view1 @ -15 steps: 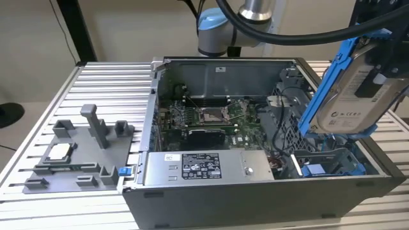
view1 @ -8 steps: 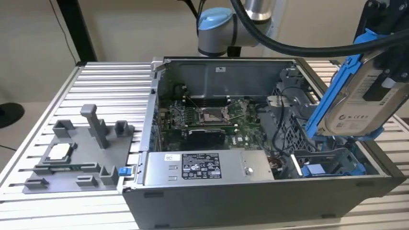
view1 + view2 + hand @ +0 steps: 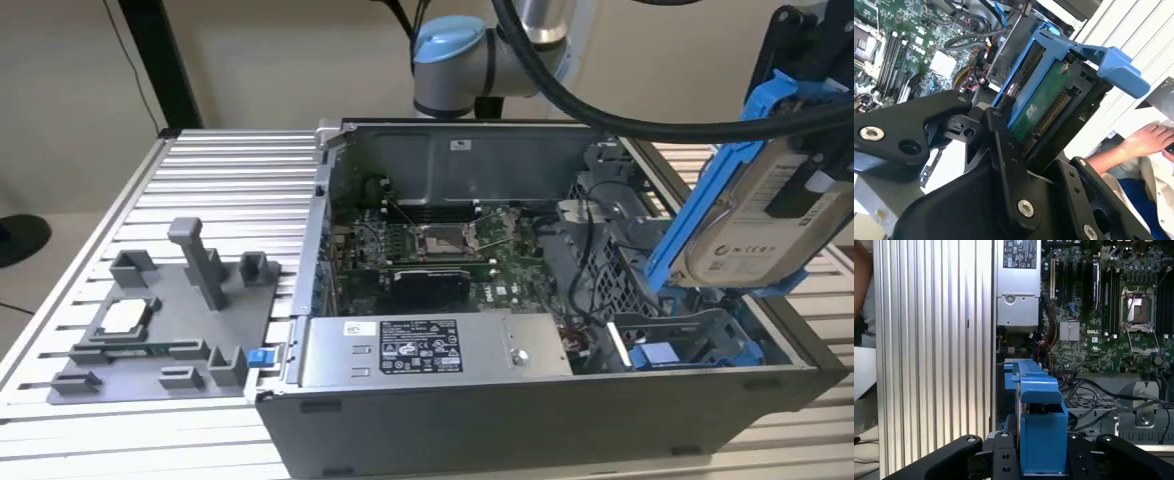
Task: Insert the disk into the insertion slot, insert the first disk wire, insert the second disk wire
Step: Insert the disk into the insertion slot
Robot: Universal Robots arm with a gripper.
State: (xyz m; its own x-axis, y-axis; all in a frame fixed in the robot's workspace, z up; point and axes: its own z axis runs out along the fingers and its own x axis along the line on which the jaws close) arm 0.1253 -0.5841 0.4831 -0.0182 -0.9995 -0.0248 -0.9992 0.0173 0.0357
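the gripper (image 3: pixel 1041 461) is clamped tight on the disk (image 3: pixel 1036 410), held on edge with free air around it. beneath it sits the insertion slot (image 3: pixel 681 335), open-topped, cables (image 3: pixel 587 270) near its inner edge; beyond, the motherboard (image 3: pixel 441 245).

Disk (image 3: pixel 761 215): silver-grey, marked with a white printed label. Carrier (image 3: pixel 697 205): bright blue. Motherboard (image 3: pixel 441 250): green. Table (image 3: pixel 227 170): silver, ribbed in parallel lines. Case (image 3: pixel 534 425): grey. Hand (image 3: pixel 1041 455): black.

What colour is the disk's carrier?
Bright blue; the carrier shows best in the exterior view.
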